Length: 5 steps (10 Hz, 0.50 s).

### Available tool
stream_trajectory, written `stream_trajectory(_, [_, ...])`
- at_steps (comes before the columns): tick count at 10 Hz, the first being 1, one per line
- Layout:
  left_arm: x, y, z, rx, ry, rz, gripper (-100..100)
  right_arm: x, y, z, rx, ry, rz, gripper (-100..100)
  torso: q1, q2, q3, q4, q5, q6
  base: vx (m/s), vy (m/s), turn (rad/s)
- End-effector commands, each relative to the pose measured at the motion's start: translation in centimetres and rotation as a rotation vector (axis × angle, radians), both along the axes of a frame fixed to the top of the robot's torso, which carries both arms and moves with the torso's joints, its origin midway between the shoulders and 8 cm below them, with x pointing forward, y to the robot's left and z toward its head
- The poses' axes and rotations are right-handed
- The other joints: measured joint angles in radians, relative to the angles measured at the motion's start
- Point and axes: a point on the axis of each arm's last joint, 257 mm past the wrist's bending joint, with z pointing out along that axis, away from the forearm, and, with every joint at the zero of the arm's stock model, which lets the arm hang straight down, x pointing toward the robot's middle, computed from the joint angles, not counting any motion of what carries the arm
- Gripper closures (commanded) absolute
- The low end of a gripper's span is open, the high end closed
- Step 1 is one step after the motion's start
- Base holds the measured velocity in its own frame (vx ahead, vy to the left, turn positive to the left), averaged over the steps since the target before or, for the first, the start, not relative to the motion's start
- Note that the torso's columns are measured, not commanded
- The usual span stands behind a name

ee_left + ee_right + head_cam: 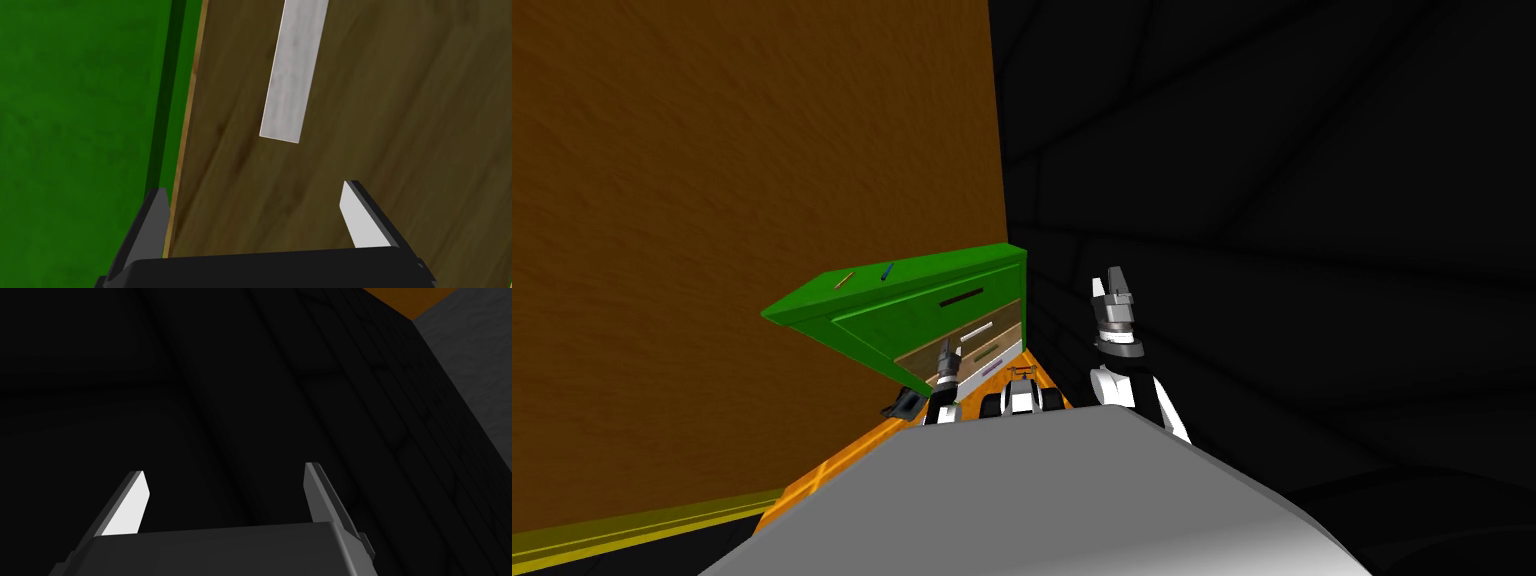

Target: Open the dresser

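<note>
Head view: the green dresser (pixel 912 285) is sitting just left of the frame's centre, against a brown wall (pixel 712 200), with its stacked drawer fronts facing toward the lower right. Each front is a different colour: green on top, then a brown drawer (pixel 1007 318), a tan one below it, and a white one lowest. All are looking flush, so I am judging that nothing is open yet. Two small thin items (pixel 864 276) are lying on the dresser's top.

The left gripper (pixel 946 352) is hanging low in the middle of the frame, right in front of the brown drawer. The left wrist view is looking at that wood-grained front with the green frame alongside it. The fingers (pixel 357 220) are standing wide apart and are holding nothing. The pale grey bar handle (pixel 292 75) is lying ahead of the tips and slightly toward one finger, with its near end well clear of both blades.

The right gripper (pixel 1108 282) is standing raised to the right of centre, away from the dresser, with its fingers spread and empty.

Step in hand, as I judge it: lining up on the brown drawer's handle, with no grasp made. The next move is calling for a short reach forward so the bar lies between the blades. The blades may need turning to cross the bar. After that they must close on it and pull straight out from the front. The risk I am seeing is the blades pinching past the bar's end and slipping off.
</note>
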Motion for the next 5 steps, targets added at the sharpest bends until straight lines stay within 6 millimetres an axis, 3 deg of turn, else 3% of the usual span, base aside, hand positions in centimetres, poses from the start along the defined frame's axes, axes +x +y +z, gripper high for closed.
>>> stream_trajectory(1, [0.6,-2.3,-0.6,-0.077,0.0,0.002,-100,0.0,0.0,0.0,0.0,0.0,0.0,0,-0.001,-0.001,0.0,0.0,0.0,0.0,-0.011,0.008,-0.001])
stream_trajectory(3, [0.7,-2.7,-0.6,-0.085,-0.001,0.003,-100,0.0,0.0,0.0,0.0,0.0,0.0,0,0.0,0.0,0.0,0.0,0.0,0.0,0.0,0.0,0.0])
stream_trajectory(5, [2.2,-2.7,0.1,-0.088,0.0,-0.001,-100,0.0,0.0,0.0,0.0,0.0,0.0,0,0.001,-0.001,0.0,0.0,0.0,0.0,0.046,0.01,0.018])
